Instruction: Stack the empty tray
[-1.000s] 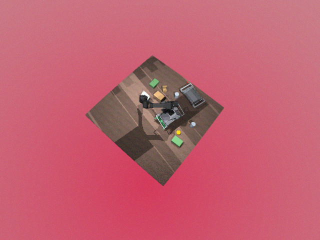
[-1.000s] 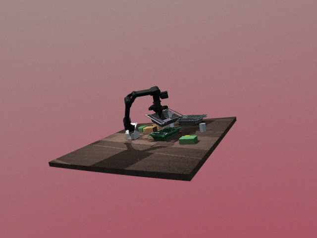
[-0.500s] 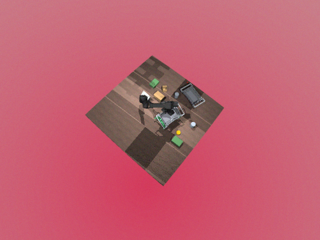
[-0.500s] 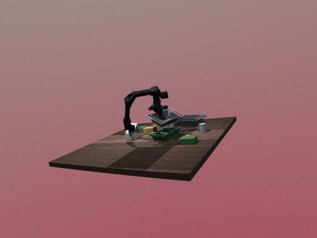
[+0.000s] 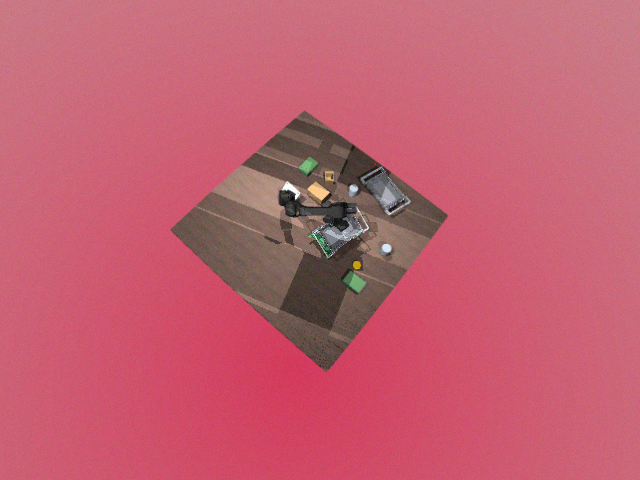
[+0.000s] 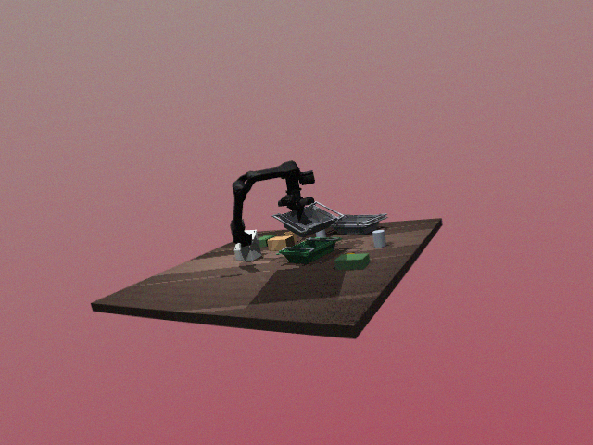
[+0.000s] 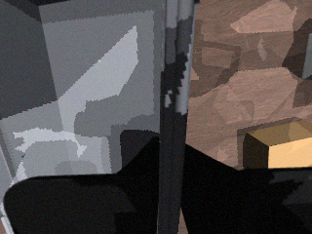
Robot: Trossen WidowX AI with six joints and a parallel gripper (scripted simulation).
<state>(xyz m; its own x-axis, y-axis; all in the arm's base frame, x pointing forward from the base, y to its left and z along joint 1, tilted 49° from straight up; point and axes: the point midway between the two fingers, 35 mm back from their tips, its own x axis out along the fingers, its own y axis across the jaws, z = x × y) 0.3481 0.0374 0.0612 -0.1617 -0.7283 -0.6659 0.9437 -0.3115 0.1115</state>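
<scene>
My gripper (image 5: 338,225) (image 6: 300,220) (image 7: 162,142) is shut on the side wall of the empty grey tray (image 5: 337,239) (image 6: 317,225) (image 7: 97,44). This tray hangs in the air above the green tray, tilted, with its near corner low in the exterior view. One of its wire bars stands out past its right end. The loaded green tray (image 5: 323,244) (image 6: 311,253) stands on the table, mostly hidden from above by the grey one. In the exterior view its bars appear to lie in across its top near both ends; its blocks cannot be made out.
Another grey tray (image 5: 388,192) (image 6: 357,228) stands at the far right. An orange block (image 5: 318,192) (image 6: 280,243) (image 7: 292,153), a tan box (image 5: 329,177), two green blocks (image 5: 308,165) (image 5: 354,282), two pale cylinders (image 5: 353,190) (image 5: 386,249) and a yellow disc (image 5: 356,265) stand around.
</scene>
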